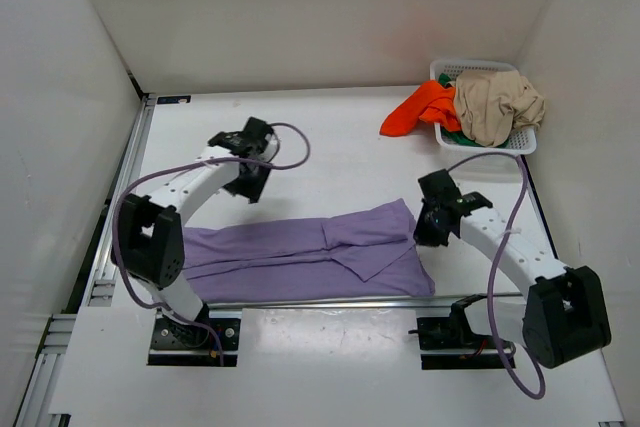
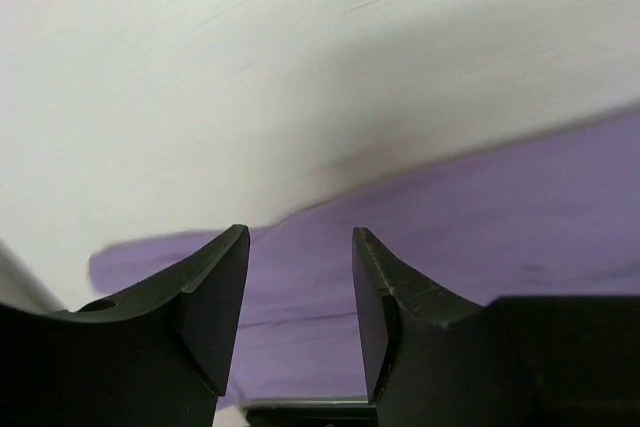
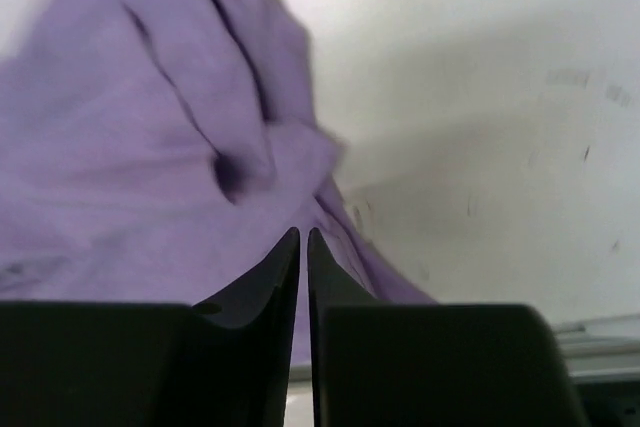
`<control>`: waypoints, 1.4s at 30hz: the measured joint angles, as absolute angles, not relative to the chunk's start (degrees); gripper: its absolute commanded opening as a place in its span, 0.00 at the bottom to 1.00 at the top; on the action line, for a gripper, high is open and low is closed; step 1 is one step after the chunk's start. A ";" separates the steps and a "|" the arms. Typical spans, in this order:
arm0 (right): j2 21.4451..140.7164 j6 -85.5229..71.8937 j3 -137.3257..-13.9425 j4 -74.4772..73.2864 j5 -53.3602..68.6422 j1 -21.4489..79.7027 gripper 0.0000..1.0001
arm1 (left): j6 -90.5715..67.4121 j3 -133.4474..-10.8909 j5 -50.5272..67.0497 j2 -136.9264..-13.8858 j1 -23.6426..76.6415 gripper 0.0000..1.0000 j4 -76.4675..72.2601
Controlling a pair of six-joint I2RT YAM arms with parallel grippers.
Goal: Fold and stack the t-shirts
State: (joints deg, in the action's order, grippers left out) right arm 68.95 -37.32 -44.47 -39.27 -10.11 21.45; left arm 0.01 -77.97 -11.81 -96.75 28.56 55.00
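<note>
Between the left arm's jaws, which stand spread with a clear gap, nothing is caught. They hang over bare bench at about 11 o'clock of the lavender t-shirt, apart from it. The right arm's jaws are pressed almost together, with only a hairline slit between them, and pinch nothing that shows. They sit just beside the shirt's edge at 3 o'clock.

The bench is matte white, with faint scuff marks near the right arm. White walls close it in at 9, 12 and 3 o'clock, and a metal rail runs along its 6 o'clock edge.

The lavender t-shirt lies flat on the near half of the bench as a long band running from 9 to 3 o'clock, with one flap laid over its middle and soft creases.

At 1 o'clock, in the far corner, a white mesh basket holds the beige t-shirt on top. The orange-red t-shirt spills over its rim toward 9 o'clock, and a sliver of the green t-shirt shows beneath.
</note>
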 measured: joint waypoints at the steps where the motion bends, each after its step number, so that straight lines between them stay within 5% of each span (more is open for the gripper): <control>1: 68.34 -38.06 -42.68 -39.59 -9.80 22.02 0.08 | 0.01 -75.88 -13.08 -95.66 26.24 0.57 54.85; 11: 70.83 -44.69 -33.93 -41.76 -6.85 29.71 0.07 | 0.03 -55.35 -20.99 -93.84 0.56 0.57 50.63; 20: 85.54 -43.35 -43.27 -48.18 -3.84 26.15 0.04 | 0.10 -53.43 -18.68 -95.15 -9.41 0.55 49.36; 24: 97.71 -41.41 -55.44 -51.64 -4.75 24.43 0.04 | 0.14 -54.33 -16.36 -95.15 -13.04 0.59 49.65; 36: 138.32 -38.79 -122.52 -46.00 -8.25 24.12 0.09 | 0.01 -64.62 -10.20 -92.42 -23.70 0.72 54.78; 42: 135.59 -39.72 -122.65 -40.75 -8.54 24.16 0.11 | 0.01 -64.77 -8.58 -91.46 -26.68 0.72 56.75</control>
State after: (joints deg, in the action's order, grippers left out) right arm 135.59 -39.72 -122.65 -40.75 -8.54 24.16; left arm 0.01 -64.77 -8.58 -91.46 -26.68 56.75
